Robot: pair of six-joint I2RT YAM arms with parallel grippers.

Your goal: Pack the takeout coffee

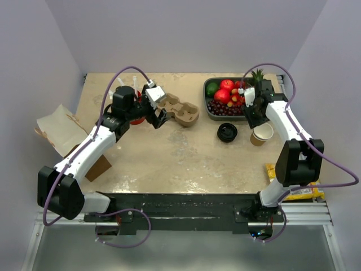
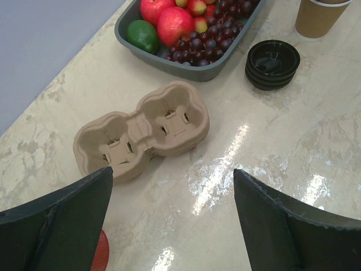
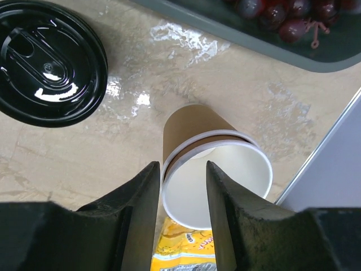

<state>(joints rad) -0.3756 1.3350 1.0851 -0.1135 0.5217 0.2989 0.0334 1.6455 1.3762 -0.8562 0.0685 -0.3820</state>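
tbl [image 1: 169, 152] marble-look | on it: pulp cup carrier [image 1: 180, 110]; fruit tray [image 2: 186, 65]; blk lid stack [image 1: 227, 132]

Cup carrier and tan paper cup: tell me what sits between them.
Between the carrier and cup, the top view shows a black lid stack.

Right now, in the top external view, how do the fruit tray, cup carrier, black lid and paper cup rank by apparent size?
1. fruit tray
2. cup carrier
3. black lid and paper cup: these look about alike from above, so they are not ranked against each other.
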